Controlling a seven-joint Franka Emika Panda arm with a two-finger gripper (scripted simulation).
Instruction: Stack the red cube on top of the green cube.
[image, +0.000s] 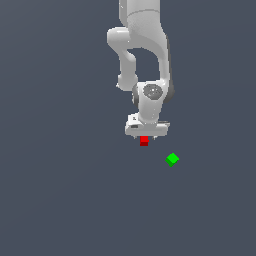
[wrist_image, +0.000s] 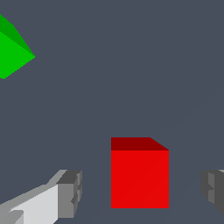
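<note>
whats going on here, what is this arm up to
A white Panda arm has its gripper around the red cube. The fingers stand open on either side with gaps, so nothing is gripped yet. The green cube sits apart on the grey floor, toward the exterior view's right. No stacking has happened yet.

Red cube showing flat, matt, uniformly coloured faces, green cube looking equally smooth and unglossed, arm appearing as smooth white plastic-like shell with soft sheen, finger pads looking grey and ridged, dark ground reading matt.
</note>
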